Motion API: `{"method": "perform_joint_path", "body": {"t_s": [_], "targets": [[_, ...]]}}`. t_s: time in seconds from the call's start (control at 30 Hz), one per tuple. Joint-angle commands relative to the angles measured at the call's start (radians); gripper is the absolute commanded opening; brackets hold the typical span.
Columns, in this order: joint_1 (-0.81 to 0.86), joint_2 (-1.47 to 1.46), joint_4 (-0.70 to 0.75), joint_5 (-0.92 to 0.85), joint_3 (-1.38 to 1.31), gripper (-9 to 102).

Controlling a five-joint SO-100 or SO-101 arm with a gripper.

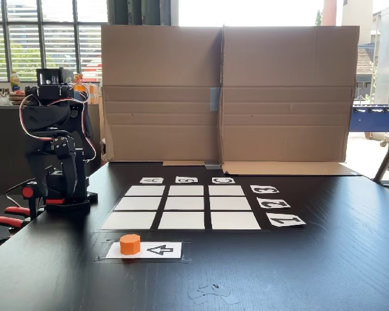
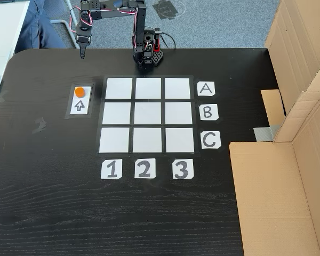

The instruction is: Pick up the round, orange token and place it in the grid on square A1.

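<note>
In a fixed view from above, the gripper point(image 2: 82, 52) hangs at the end of the black arm point(image 2: 112, 10), its fingers pointing down over the top left part of the table point(image 2: 53, 202); they look drawn together to a point, but the picture is too small to tell for sure whether they are closed. It holds nothing and sits well apart from the token point(image 2: 80, 91), which lies below it in that view. The token stands upright on the upper end of the white arrow card point(image 2: 80, 104), just above the black arrow, and the card lies just left of the grid point(image 2: 147, 114). In a fixed view from the table's level, the token point(image 1: 130, 243) stands on the left end of the arrow card point(image 1: 161, 250), in front of the grid point(image 1: 183, 207). Square A1 point(image 2: 119, 88) is the top left cell from above, in line with the "A" card point(image 2: 205, 88) and the "1" card point(image 2: 111, 169), and it is bare. The arm's base point(image 2: 147, 50) stands just above the grid's top edge. Brown cardboard walls point(image 2: 298, 133) stand along the right side of the table.
</note>
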Motion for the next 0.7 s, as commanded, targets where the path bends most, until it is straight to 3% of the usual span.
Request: {"method": "perform_joint_path", "body": {"t_s": [0.0,0.67], "targets": [[-0.035,-0.080,0.002,0.051,-0.121,21],[-0.224,-0.468,-0.003,0.140,-0.472,31]]}}
